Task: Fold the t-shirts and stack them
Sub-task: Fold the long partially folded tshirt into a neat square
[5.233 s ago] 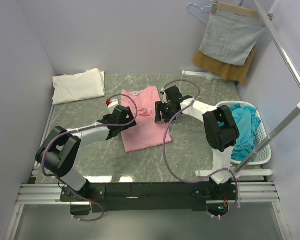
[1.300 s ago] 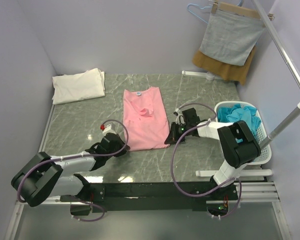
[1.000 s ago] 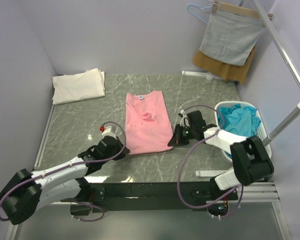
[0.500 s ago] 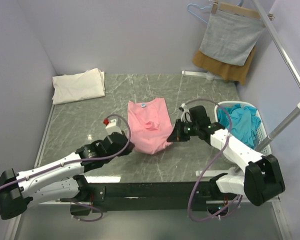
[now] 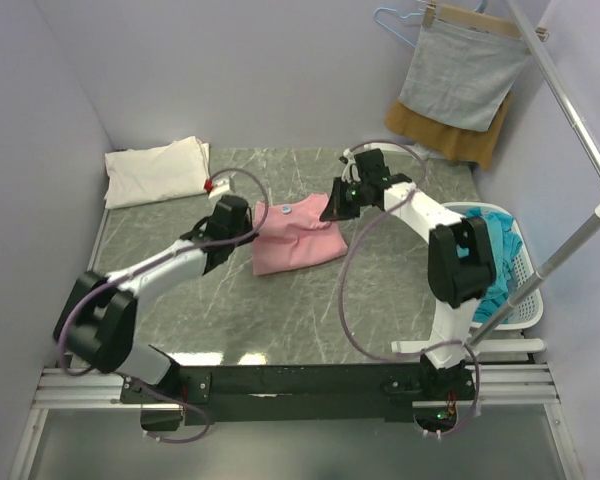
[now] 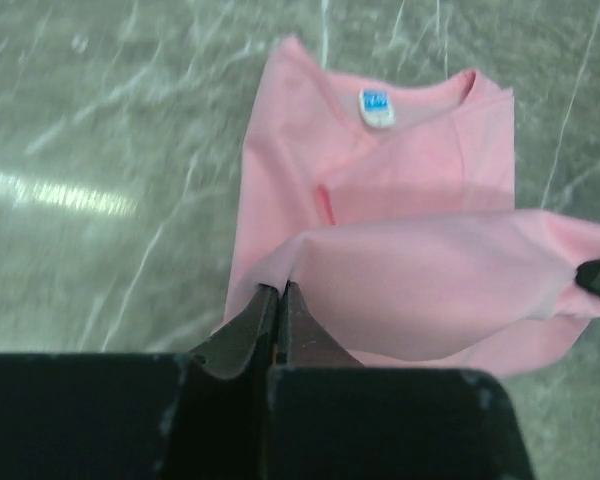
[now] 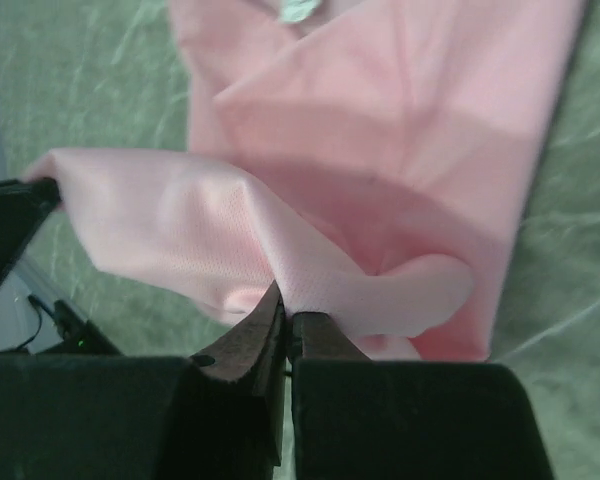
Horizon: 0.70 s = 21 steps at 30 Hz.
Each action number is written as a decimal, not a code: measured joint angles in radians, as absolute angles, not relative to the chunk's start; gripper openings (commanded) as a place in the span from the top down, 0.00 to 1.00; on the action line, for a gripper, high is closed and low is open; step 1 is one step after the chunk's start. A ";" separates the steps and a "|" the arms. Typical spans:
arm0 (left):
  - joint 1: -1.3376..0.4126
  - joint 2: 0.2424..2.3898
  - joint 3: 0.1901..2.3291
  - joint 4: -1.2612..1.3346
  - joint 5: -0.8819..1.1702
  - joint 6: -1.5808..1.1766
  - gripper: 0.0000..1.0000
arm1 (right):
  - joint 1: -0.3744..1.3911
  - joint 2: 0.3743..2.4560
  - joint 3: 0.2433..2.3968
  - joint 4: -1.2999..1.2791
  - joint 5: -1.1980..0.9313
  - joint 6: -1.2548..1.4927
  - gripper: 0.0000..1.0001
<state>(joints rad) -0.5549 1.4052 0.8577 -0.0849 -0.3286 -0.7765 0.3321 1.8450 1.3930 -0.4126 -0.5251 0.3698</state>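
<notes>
A pale pink t-shirt [image 5: 298, 243] lies mid-table, its near half lifted and doubled back toward the collar. My left gripper [image 5: 252, 222] is shut on the left corner of the lifted hem, and my right gripper [image 5: 332, 210] is shut on the right corner. In the left wrist view the jaws [image 6: 280, 290] pinch the pink t-shirt [image 6: 420, 290] below its white-blue neck label [image 6: 377, 106]. In the right wrist view the gripper [image 7: 285, 305] pinches a fold of the pink t-shirt [image 7: 400, 130]. A cream-white t-shirt [image 5: 158, 170] lies folded at the far left. Teal-blue t-shirts [image 5: 492, 240] fill a basket.
The white laundry basket [image 5: 446, 209] stands at the right edge of the table. A grey cloth [image 5: 462, 72] hangs from a hanger at the back right, over a mustard-brown cloth [image 5: 435, 128]. A slanted white pole [image 5: 565, 255] crosses the right side.
Both grippers have carried the pink shirt's near hem away from the table's front edge toward the collar, folding the shirt over itself. Both have closed.
</notes>
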 measured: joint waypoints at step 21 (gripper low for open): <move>-0.308 2.046 1.377 0.084 -0.124 -0.636 0.00 | 0.188 2.386 2.005 -0.431 -0.556 0.376 0.23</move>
<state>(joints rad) -0.3080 2.0457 1.3766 0.0837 -0.1242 -0.6365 0.1879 2.3856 2.0052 -0.4313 -0.5560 0.3756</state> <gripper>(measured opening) 0.994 0.750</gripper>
